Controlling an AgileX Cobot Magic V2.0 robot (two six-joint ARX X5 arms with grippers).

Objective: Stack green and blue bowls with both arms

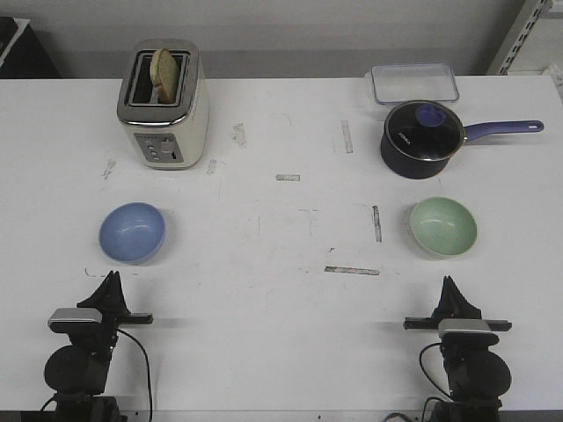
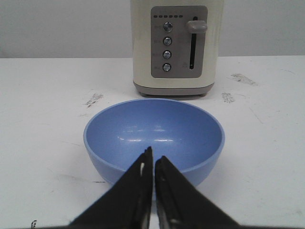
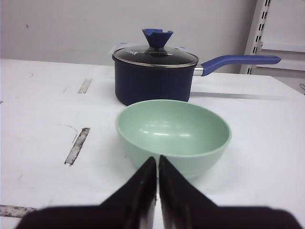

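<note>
The blue bowl [image 1: 132,232] sits empty on the left of the white table, in front of the toaster. It sits in the middle of the left wrist view [image 2: 153,136]. The green bowl [image 1: 443,226] sits empty on the right, in front of the saucepan, and shows in the right wrist view [image 3: 174,131]. My left gripper [image 1: 111,280] is shut and empty, a short way on the near side of the blue bowl; it also shows in the left wrist view [image 2: 153,155]. My right gripper [image 1: 449,283] is shut and empty, just on the near side of the green bowl; it also shows in the right wrist view [image 3: 157,160].
A cream toaster [image 1: 164,104] with a slice of bread stands at the back left. A dark purple saucepan [image 1: 422,139] with a glass lid and a long handle stands at the back right, a clear lidded box [image 1: 413,83] behind it. Tape marks dot the table.
</note>
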